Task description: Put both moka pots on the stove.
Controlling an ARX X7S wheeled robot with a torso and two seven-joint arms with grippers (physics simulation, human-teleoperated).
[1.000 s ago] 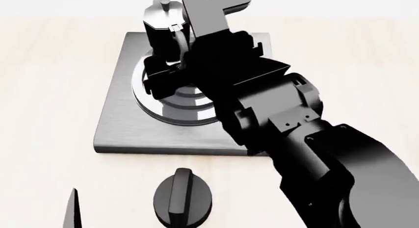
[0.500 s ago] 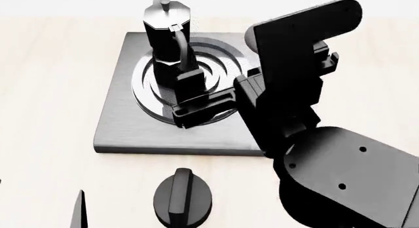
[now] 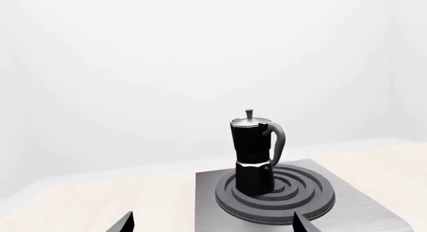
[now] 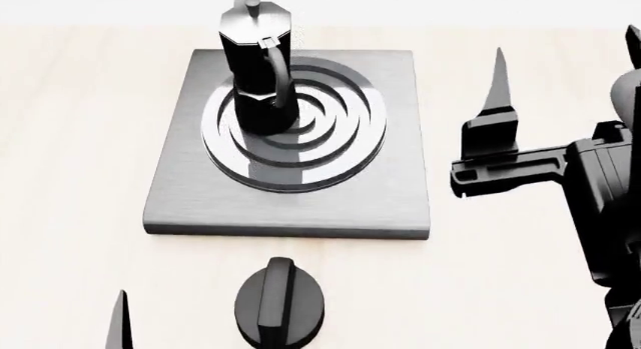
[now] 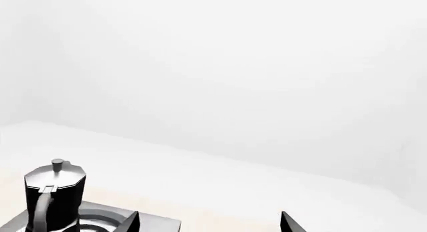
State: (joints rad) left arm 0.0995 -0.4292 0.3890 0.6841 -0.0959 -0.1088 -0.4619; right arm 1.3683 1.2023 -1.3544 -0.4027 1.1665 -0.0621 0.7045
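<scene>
Standing upright on the stove (image 4: pixel 180 191), upper left of centre in the head view, one pot (image 4: pixel 257 71) is seen on the burner rings, so approx. half the task can be judged done. No second pot is visible in any view; its place can't be told, and it is still to be found, gripped and set on the plate, where bare room is seen beside the first pot. The right gripper (image 4: pixel 561 71) is held at the right edge, clear of the stove, jaws spread wide, nothing between them. The left gripper (image 3: pixel 213 224) shows as two tips well apart in the wrist view, empty, aimed at the pot. The knob (image 4: pixel 281 304) lies at bottom centre, just below the stove.
</scene>
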